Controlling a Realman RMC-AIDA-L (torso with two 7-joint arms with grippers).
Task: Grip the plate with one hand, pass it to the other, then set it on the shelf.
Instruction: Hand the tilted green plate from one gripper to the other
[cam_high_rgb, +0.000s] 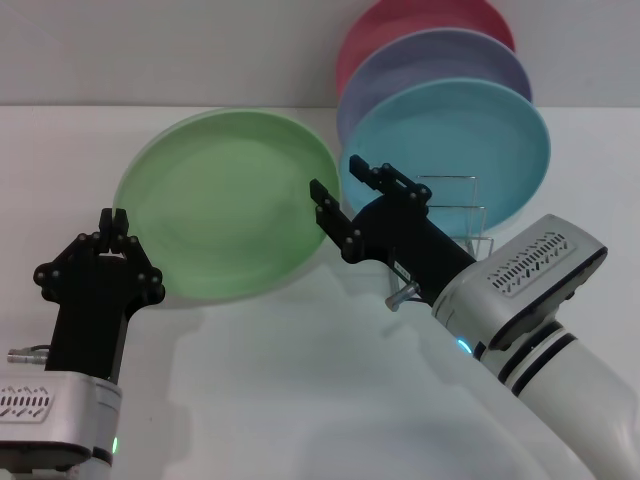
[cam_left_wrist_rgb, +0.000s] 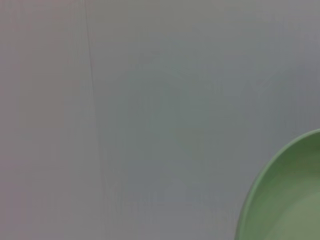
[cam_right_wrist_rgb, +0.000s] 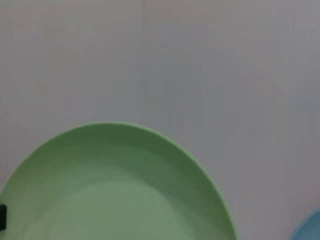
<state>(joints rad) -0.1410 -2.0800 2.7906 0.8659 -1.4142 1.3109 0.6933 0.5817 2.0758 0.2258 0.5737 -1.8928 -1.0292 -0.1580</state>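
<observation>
Green plate (cam_high_rgb: 225, 205): tilted up off the white table (cam_high_rgb: 300, 400), clear of the rack, its lower left rim at the left gripper (cam_high_rgb: 119, 222), whose fingertips are closed together on that rim. Right gripper (cam_high_rgb: 338, 187): at the plate's right edge, fingers spread, one on either side of the rim, not closed.

Wire shelf (cam_high_rgb: 462, 215): stands behind the right arm; holds a turquoise plate (cam_high_rgb: 470, 140), a lavender plate (cam_high_rgb: 440, 60) and a red plate (cam_high_rgb: 400, 25), upright, one behind another.
</observation>
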